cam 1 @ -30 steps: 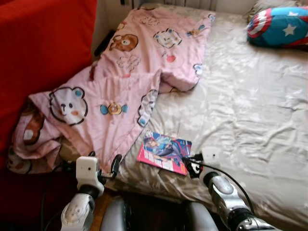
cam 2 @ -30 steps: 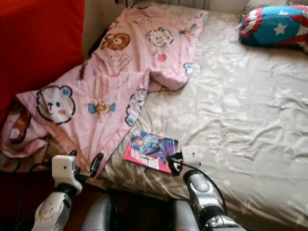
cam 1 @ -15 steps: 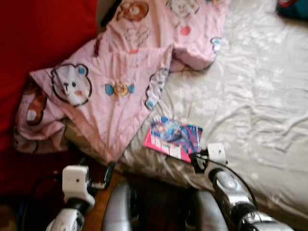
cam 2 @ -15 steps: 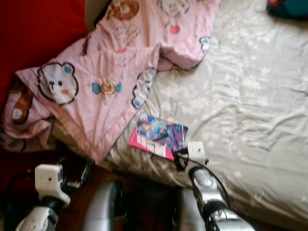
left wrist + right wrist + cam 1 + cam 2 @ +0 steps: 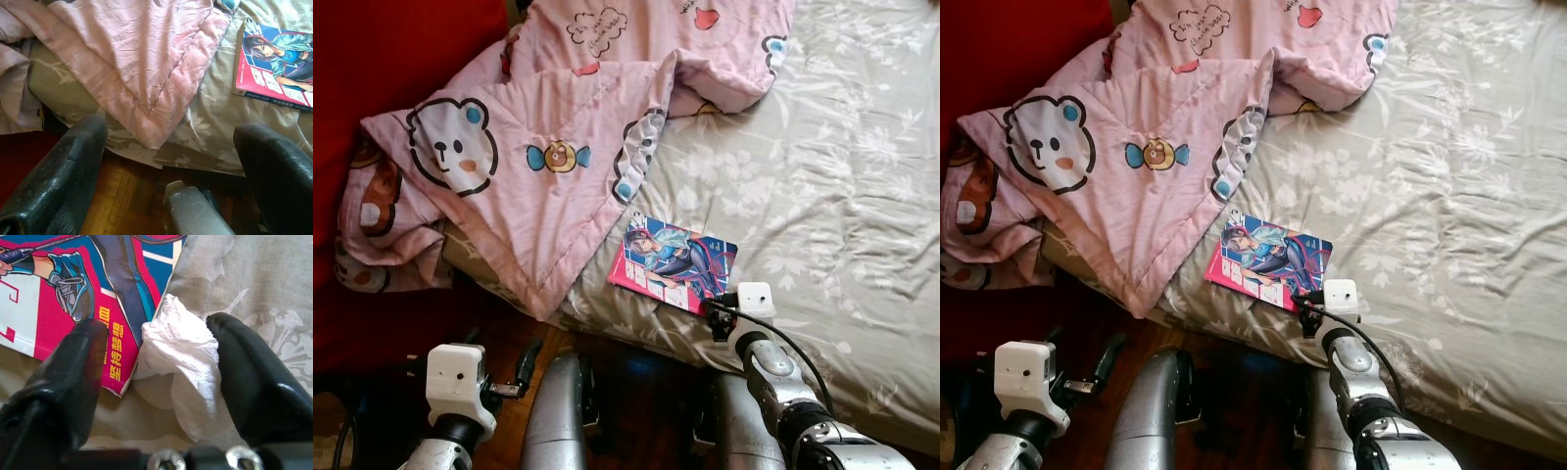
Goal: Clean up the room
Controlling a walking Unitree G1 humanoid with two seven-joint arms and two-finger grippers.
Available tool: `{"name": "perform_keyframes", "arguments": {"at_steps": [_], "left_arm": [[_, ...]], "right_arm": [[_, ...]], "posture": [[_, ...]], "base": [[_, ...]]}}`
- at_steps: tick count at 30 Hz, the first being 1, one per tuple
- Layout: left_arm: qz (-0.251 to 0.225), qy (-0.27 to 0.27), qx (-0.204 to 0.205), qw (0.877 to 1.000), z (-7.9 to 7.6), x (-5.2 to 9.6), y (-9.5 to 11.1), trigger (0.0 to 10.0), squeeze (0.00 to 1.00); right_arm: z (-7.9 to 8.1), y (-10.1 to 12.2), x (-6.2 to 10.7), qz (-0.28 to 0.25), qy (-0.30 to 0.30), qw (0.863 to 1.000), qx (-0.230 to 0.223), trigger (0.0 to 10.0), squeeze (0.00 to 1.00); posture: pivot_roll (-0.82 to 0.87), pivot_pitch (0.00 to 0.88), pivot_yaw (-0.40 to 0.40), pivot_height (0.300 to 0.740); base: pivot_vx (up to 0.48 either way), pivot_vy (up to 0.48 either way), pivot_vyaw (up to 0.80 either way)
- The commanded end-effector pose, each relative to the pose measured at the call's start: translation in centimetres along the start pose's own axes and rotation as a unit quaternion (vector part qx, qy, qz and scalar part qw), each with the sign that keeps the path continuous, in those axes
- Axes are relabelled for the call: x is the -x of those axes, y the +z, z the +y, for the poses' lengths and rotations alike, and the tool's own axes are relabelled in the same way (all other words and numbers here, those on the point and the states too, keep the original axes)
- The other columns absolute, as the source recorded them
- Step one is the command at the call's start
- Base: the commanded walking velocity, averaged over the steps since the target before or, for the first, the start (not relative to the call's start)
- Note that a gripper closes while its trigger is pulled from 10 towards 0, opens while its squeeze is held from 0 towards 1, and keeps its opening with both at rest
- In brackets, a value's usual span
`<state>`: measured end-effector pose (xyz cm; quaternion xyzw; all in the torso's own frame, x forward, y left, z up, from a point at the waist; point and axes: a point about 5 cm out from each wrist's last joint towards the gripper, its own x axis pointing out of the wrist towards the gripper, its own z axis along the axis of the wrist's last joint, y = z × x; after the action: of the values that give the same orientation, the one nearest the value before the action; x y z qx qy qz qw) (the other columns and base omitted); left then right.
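My right gripper (image 5: 156, 362) sits low at the near edge of the bed (image 5: 862, 176), its two black fingers (image 5: 73, 377) spread wide with a crumpled white tissue (image 5: 183, 357) lying between them. The tissue rests on the grey flowered sheet and touches the corner of a comic book (image 5: 673, 261) with a pink and blue cover; one of my fingers lies over that corner. I cannot tell whether the other finger presses the tissue or only stands beside it. The comic book lies flat on the sheet just beside my right wrist, near the tip of a pink blanket (image 5: 548, 157) printed with bears and sweets. That blanket is heaped over the left side of the bed, and one folded corner hangs over the bed's edge toward the wooden floor (image 5: 122, 196). A red surface (image 5: 391, 49) rises on the far left. My left gripper (image 5: 171, 161) hangs over the floor below the blanket's corner, fingers wide apart and holding nothing
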<state>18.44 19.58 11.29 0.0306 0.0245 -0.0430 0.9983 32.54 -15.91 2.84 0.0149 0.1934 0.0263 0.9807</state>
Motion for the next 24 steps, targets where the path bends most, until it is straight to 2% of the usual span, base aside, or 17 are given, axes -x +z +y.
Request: {"name": "perform_keyframes", "arguments": {"at_steps": [1, 13, 24], "left_arm": [[0.024, -0.001, 0.005, 1.000, 0.0, 0.6, -0.7, 10.0, 0.00], [0.026, -0.009, -0.002, 1.000, -0.3, -0.2, -0.7, 10.0, 0.00], [0.023, -0.017, -0.009, 1.000, -0.5, -1.5, -1.4, 10.0, 0.00]], "right_arm": [[-0.3, -1.8, 0.6, 0.029, -0.009, 0.999, -0.012, 0.0, 0.00], [-1.6, -1.9, 0.8, 0.027, -0.020, 0.999, -0.005, 0.0, 0.00], [-1.6, -2.3, 1.0, 0.033, -0.019, 0.999, -0.005, 0.0, 0.00]], "posture": [[0.12, 0.506, 0.038, 0.636], [0.11, 0.467, 0.034, 0.636], [0.10, 0.397, 0.023, 0.636]], "base": [[0.000, 0.000, 0.00], [0.000, 0.000, 0.00], [0.000, 0.000, 0.00]]}}
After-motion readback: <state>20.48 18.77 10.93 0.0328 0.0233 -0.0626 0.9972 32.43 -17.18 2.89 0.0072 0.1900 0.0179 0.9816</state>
